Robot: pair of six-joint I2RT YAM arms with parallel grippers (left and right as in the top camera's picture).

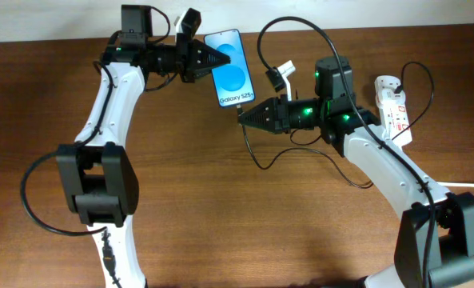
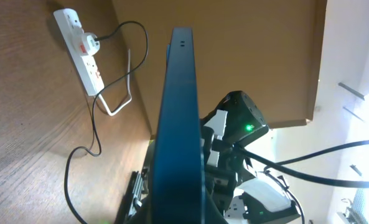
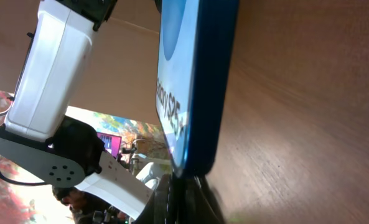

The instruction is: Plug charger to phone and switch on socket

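Left gripper (image 1: 211, 58) clamps the phone (image 1: 233, 70) near the table's (image 1: 221, 232) far edge; right gripper (image 1: 241, 115), pinching the charger (image 1: 256, 156), should push straight in.

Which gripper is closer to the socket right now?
Right. The right gripper is at the bottom end of the phone, just below the socket in the overhead view. The left gripper holds the phone's upper left edge, farther from it.
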